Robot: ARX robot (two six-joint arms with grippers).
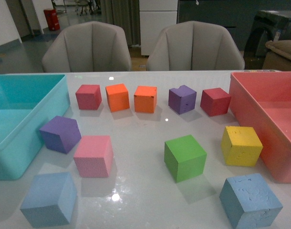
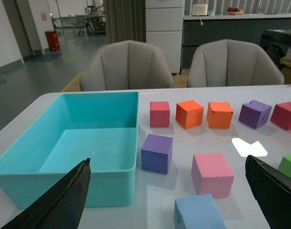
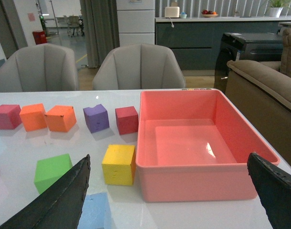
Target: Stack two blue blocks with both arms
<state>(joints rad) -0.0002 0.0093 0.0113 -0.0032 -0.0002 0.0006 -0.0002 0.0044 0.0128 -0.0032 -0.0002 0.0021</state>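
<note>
Nothing stacked: left blue block (image 1: 49, 199), right blue block (image 1: 250, 200) far apart along the near table (image 1: 145, 205) edge; my left gripper (image 2: 167, 161), right gripper (image 3: 168, 157) gape empty

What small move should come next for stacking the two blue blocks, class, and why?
Probably lower the open left hand around the left blue block. It lies untouched well below that hand's fingers; the right blue block sits apart across the table, near the open right hand.

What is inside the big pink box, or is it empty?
Empty. In the right wrist view the pink box has a bare floor with nothing on it; the yellow cube sits outside, beside it.
</note>
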